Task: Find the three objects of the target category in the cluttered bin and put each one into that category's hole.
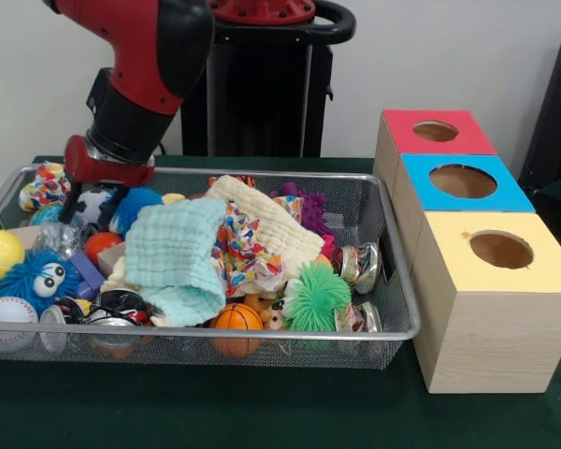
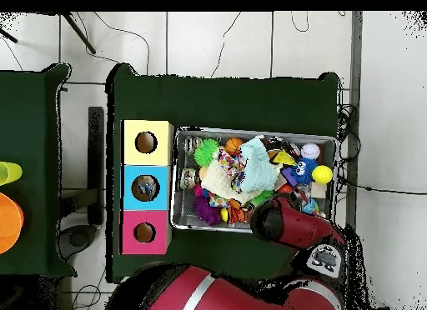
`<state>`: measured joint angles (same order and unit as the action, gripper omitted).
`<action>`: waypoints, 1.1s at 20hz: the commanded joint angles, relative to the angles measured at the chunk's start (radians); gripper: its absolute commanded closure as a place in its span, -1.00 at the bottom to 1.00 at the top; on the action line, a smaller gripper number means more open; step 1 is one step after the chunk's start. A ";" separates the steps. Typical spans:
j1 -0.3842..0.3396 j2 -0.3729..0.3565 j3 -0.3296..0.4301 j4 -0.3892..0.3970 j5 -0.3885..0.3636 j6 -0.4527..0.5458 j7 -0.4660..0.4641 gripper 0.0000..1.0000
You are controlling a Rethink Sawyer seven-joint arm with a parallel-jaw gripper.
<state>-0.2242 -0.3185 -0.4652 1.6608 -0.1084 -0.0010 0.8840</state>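
Observation:
The silver wire-mesh bin (image 1: 262,334) is full of toys and cloths; it also shows in the overhead view (image 2: 250,131). My gripper (image 1: 92,201) reaches down into the bin's far left corner, around a black and white soccer ball (image 1: 94,208) beside a blue fuzzy thing (image 1: 136,206). Three boxes stand to the right of the bin, each with a round hole: red (image 1: 437,131), blue (image 1: 463,181) and yellow (image 1: 501,250). In the overhead view the arm (image 2: 288,219) hides the gripper, and something small lies in the blue box's hole (image 2: 145,187).
In the bin lie a mint cloth (image 1: 176,257), a cream cloth (image 1: 266,224), a yellow ball (image 1: 0,254), a blue fuzzy creature (image 1: 39,278), a baseball (image 1: 7,318), a small basketball (image 1: 236,318), a green spiky ball (image 1: 316,297) and metal tins (image 1: 360,265).

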 commanded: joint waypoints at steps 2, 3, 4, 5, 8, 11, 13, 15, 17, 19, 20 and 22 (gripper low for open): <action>-0.080 0.058 0.033 0.016 -0.061 -0.085 0.200 -1.00; -0.085 0.068 0.026 0.008 -0.065 -0.098 0.199 -1.00; -0.094 0.078 0.030 -0.001 -0.069 -0.112 0.197 -1.00; -0.098 0.095 0.026 -0.013 -0.068 -0.130 0.200 -1.00; -0.105 0.144 0.016 -0.056 -0.054 -0.175 0.207 -1.00; -0.108 0.186 0.016 -0.078 -0.019 -0.231 0.226 -1.00; -0.102 0.203 0.014 -0.076 0.006 -0.249 0.237 -1.00; -0.089 0.203 0.019 -0.058 0.031 -0.267 0.256 -1.00; -0.056 0.204 0.002 -0.038 0.067 -0.282 0.272 -1.00; -0.057 0.194 0.013 -0.033 0.069 -0.287 0.270 -1.00; -0.068 0.189 0.027 -0.035 0.064 -0.285 0.268 -1.00; -0.077 0.186 0.044 -0.043 0.060 -0.280 0.261 -1.00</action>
<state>-0.2767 -0.2140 -0.5054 1.6514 -0.1008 -0.2526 0.8840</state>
